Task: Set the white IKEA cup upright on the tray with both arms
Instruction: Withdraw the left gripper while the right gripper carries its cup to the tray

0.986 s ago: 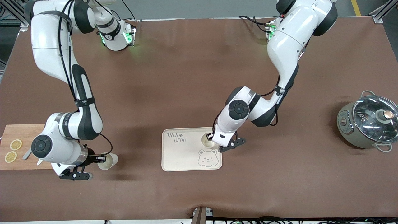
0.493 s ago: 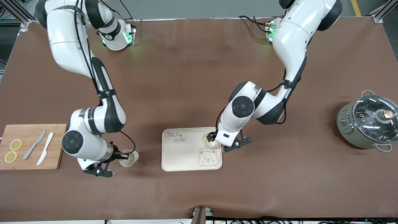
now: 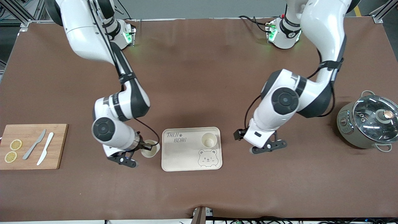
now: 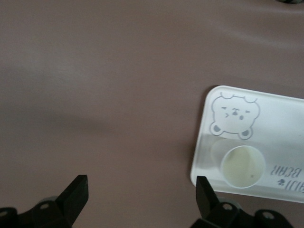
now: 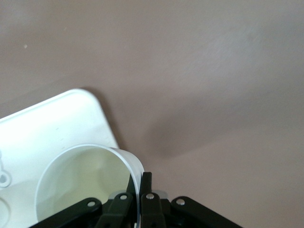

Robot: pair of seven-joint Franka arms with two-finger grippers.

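Two glossy white jointed arms: right arm [image 3: 93,40], left arm [image 3: 323,34]. Black bands ring the joints, and round black caps mark the wrist housings. Thin black cables run along each arm's links to its wrist. Green lights glow at both bases. Right gripper [image 3: 143,146] and left gripper [image 4: 142,194] are small, black and two-fingered; silver screw heads stud their finger mounts.

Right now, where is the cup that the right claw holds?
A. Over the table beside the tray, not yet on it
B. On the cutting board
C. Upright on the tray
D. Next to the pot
A: the right claw grips the cup by its rim, just off the tray edge.
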